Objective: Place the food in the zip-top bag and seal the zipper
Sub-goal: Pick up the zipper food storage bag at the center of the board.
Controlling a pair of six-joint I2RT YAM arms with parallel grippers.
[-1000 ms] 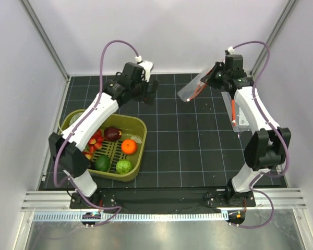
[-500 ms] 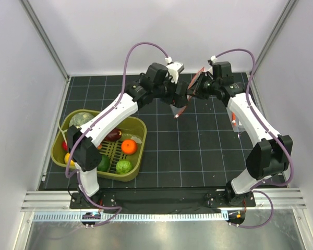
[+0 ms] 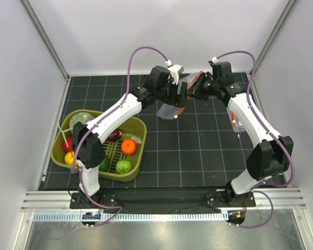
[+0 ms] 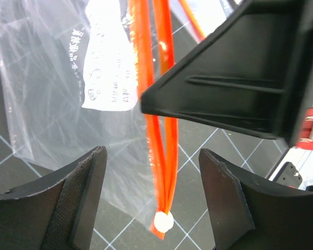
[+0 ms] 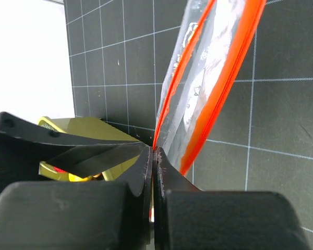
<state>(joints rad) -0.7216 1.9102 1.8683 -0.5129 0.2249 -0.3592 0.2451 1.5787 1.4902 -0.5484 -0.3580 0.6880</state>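
Observation:
My right gripper [image 3: 198, 86] is shut on the zip-top bag [image 3: 172, 108] at its mouth and holds it in the air over the back middle of the mat. The bag hangs down, clear and crinkly [image 4: 52, 99]. The zipper [image 4: 164, 151] hangs between the fingers of my open left gripper [image 4: 152, 203], without touching them; its white end [image 4: 163, 222] is at the bottom. In the right wrist view my right gripper [image 5: 154, 156] pinches the bag's [image 5: 208, 67] edge beside the zipper [image 5: 227, 86]. The food lies in the basket: an orange [image 3: 128, 146], a dark red-purple piece [image 3: 113, 134], a pale-green round one [image 3: 83, 119].
The olive-green basket [image 3: 142, 136] stands at the left of the mat, with more green [image 3: 124, 166], yellow [image 3: 70, 159] and red pieces in it. Another clear plastic piece with an orange strip [image 3: 239, 117] lies under my right arm. Grey walls close the back and sides.
My left arm has swung right from above the basket to the bag. My right gripper has carried the bag left, and its zipper now hangs between the left fingers.

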